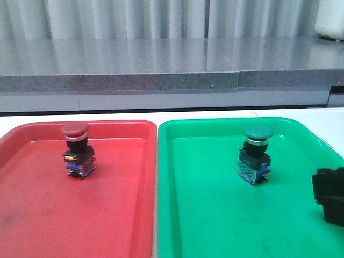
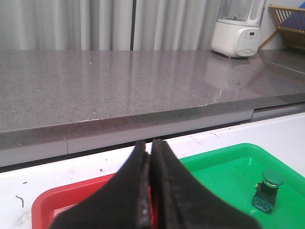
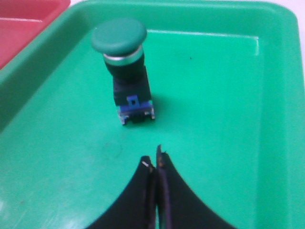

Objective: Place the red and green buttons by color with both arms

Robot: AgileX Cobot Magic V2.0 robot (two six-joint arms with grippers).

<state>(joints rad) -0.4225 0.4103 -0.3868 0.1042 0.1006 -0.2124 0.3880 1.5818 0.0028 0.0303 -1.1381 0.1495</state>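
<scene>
Two push buttons stand upright, one to a tray: the red button toward the far middle of the red tray, the green button toward the far middle of the green tray. Each has a round mushroom cap, a silver collar, a black body and a blue base. The two glossy plastic trays lie side by side, rims touching, on a white counter. The right pincer, black and tapered, hovers low over the green tray to the right of the green button and a little nearer, its tips pressed together and holding nothing. The left pincer is likewise closed and empty, raised high above the counter. Behind runs a speckled grey stone ledge.
</scene>
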